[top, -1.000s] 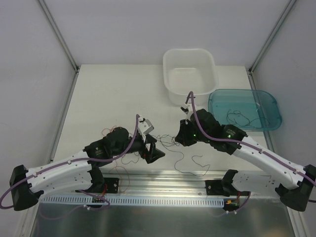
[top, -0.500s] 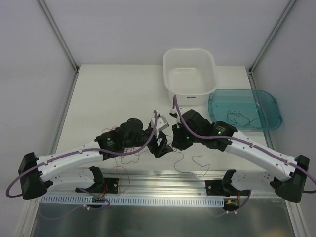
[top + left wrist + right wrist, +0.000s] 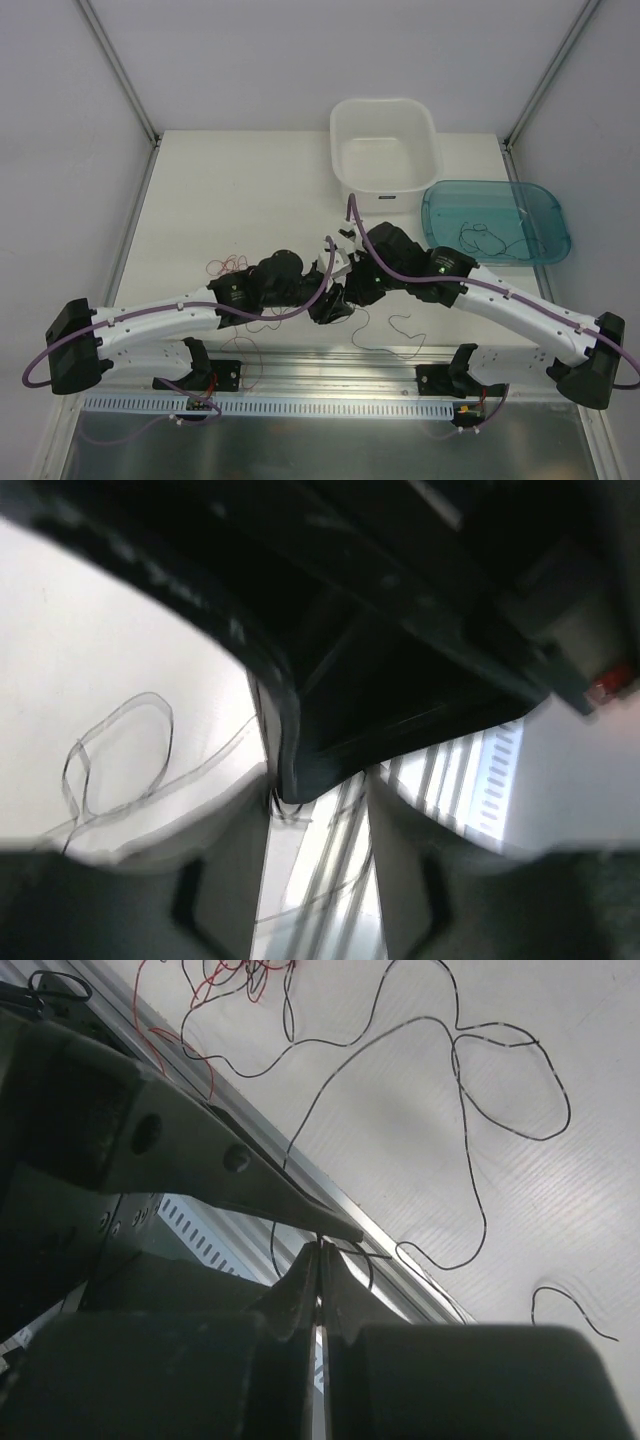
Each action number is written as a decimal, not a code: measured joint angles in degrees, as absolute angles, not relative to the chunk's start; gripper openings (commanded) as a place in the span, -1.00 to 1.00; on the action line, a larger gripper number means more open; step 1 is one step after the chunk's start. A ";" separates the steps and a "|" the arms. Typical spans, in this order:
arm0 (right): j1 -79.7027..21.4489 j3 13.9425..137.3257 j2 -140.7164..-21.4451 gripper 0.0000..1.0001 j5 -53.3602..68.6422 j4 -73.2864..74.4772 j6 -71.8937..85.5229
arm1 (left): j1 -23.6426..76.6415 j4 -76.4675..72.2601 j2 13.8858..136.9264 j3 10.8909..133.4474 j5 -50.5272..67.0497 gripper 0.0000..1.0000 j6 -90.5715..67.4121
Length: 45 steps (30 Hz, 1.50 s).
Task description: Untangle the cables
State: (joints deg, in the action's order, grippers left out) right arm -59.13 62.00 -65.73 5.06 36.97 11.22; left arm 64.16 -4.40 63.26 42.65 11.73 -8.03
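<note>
Near the front edge of the white table [image 3: 220, 190] the cables [image 3: 362, 322] lie loose. Black strands trail from the two meeting grippers toward the metal rail [image 3: 330, 365], and red curls sit off to the left. The right gripper [image 3: 320, 1252] has its fingers pressed together on a black strand. The left gripper [image 3: 315, 820] has its fingers spread (the right one's tip sits between them). Pale walls stand all round. At the back, a white tub [image 3: 350, 190] sits beside a teal tray [image 3: 550, 205] that holds another black wire [image 3: 480, 238].

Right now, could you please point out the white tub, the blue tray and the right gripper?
white tub [image 3: 383, 102]: top external view, far rim.
blue tray [image 3: 490, 184]: top external view, far rim.
right gripper [image 3: 320, 1247]: right wrist view, between fingertips.
</note>
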 measured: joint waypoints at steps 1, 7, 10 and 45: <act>-59.13 61.98 -65.73 -0.99 5.30 36.51 11.46 | 64.16 -4.84 63.26 41.82 11.55 -0.22 -8.43; -59.13 60.23 -64.95 -0.99 5.45 35.20 12.34 | 64.20 -7.70 61.87 37.85 8.78 -0.34 -10.28; -59.07 58.26 -62.30 -0.99 6.02 32.03 13.02 | 64.18 -7.77 61.10 35.94 7.84 -0.35 -11.42; -58.52 35.79 -43.11 0.00 -20.23 19.33 30.26 | 64.51 -19.14 51.79 27.68 -7.46 -1.00 -24.23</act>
State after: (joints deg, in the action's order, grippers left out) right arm -58.52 35.79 -43.11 -20.23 19.33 30.26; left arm 64.51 -19.14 51.79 27.68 -7.46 -24.23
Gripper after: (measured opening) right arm 0.313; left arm 0.009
